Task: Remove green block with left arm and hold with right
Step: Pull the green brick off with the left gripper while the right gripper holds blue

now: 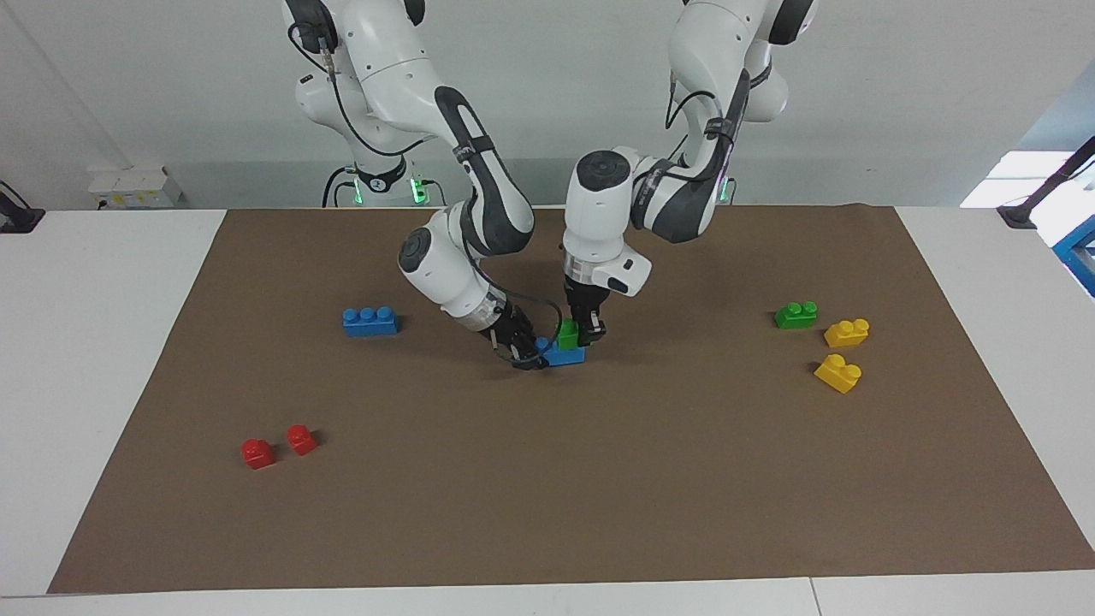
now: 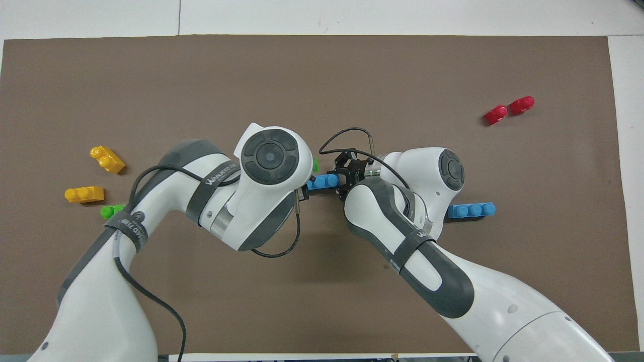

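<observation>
The left gripper [image 1: 589, 330] has its fingers closed on the green block [image 1: 568, 334], which is lifted off the blue brick [image 1: 565, 354] near the middle of the brown mat [image 1: 599, 479]. The right gripper [image 1: 529, 355] has its fingers closed on the end of that blue brick that points toward the right arm's end of the bench. In the overhead view the left arm's wrist covers most of the green block; only a sliver of it shows beside the wrist.

A second blue brick [image 1: 369, 321], with three round studs, lies on the mat toward the right arm's end. Two small red bricks [image 1: 276, 447] sit just beside each other near the mat's edge farthest from the robots, at that same end. Toward the left arm's end lie another green brick [image 1: 796, 315] and two yellow bricks [image 1: 843, 351], close together.

The mat is flat and matt; the bricks are glossy plastic. The white bench [image 1: 94, 342] shows as bare margin at both ends of the mat. Wide open mat lies between the gripped bricks and the mat's edge farthest from the robots.
</observation>
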Robot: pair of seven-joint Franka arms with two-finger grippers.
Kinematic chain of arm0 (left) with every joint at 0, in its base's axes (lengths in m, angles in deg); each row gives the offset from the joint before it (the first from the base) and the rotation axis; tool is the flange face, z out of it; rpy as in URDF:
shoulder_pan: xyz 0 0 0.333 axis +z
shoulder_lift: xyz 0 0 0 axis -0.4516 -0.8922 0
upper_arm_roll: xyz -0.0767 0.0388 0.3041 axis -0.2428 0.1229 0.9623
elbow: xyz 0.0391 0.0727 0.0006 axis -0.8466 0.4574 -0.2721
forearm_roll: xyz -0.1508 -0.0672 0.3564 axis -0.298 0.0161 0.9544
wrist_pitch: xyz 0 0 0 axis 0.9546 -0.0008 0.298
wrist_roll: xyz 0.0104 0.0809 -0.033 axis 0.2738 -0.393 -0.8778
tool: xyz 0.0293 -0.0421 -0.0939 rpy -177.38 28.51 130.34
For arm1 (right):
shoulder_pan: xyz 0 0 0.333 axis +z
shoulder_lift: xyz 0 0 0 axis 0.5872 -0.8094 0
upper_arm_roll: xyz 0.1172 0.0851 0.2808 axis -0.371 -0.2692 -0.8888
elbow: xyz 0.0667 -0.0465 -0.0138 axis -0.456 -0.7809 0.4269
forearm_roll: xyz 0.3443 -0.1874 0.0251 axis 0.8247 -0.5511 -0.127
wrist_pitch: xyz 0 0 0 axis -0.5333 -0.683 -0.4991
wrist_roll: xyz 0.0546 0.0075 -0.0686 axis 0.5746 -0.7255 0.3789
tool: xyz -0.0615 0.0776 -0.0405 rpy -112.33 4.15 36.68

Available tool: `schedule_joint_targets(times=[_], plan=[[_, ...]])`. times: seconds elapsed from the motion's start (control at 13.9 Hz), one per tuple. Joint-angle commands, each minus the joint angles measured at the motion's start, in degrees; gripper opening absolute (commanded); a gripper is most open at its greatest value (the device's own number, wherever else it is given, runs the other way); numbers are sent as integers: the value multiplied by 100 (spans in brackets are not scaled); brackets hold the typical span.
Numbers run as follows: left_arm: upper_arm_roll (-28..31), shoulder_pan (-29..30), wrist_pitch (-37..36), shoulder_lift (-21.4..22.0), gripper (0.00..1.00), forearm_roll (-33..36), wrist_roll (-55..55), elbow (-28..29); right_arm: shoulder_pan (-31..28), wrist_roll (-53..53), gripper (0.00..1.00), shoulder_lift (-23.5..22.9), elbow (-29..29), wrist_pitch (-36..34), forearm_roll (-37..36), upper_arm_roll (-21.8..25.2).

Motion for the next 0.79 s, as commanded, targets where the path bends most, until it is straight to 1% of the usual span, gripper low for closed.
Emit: schedule_joint_targets(times=[0.0, 0.14, 0.29, 0.5, 0.65, 0.72], plan=[[-1, 156, -425, 571, 0, 77, -35, 82, 36, 265, 0, -20, -137, 0, 157, -10], [16, 297, -672, 792, 0, 77, 17, 82, 45, 361, 0, -20, -154, 8, 157, -10], [16, 569, -882, 898, 0, 77, 463, 82, 36, 379, 0, -20, -163, 35, 157, -10], [8, 1131, -1120, 986, 0, 77, 1648, 117, 36, 388, 0, -20, -163, 35, 157, -10], [-1, 1578, -1095, 1030, 0, 25, 2702, 266, 27, 388, 0, -20, -163, 26, 157, -10], [-1, 1833, -1051, 1065, 0, -132, 3351, 354, 10, 388, 0, -11, -163, 0, 148, -10]])
